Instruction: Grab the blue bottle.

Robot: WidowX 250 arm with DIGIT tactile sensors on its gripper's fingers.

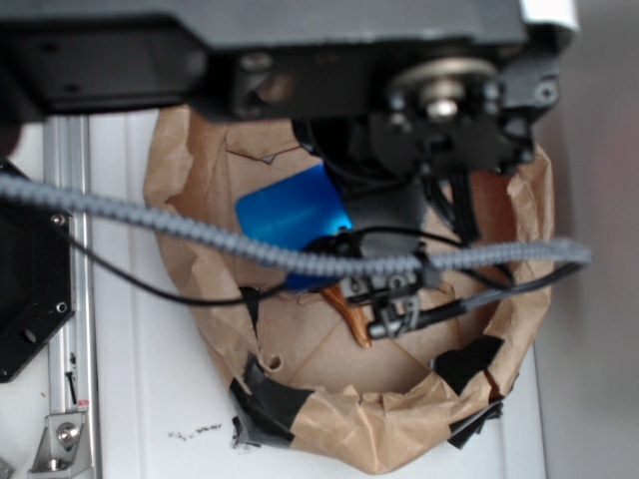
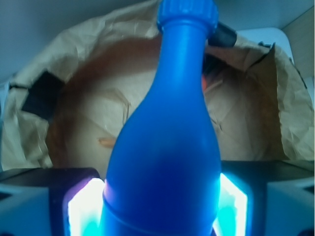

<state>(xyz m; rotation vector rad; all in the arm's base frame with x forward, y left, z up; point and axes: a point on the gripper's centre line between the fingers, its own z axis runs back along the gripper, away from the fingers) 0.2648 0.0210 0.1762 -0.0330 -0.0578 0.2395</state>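
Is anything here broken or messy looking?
Yes, the brown paper bag looks rough: its rim is crumpled and torn, patched with black tape. Small dark specks lie on the white surface beside it. The blue bottle looks whole, sitting between the pincer fingers.

The gripper (image 2: 160,206) is pressing both glowing pads (image 2: 83,211) against the blue bottle (image 2: 165,147), apparently reaching steeply downward.

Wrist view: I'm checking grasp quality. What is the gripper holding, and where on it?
The gripper holds the blue bottle by its wide lower body, a finger at each side, neck pointing away.
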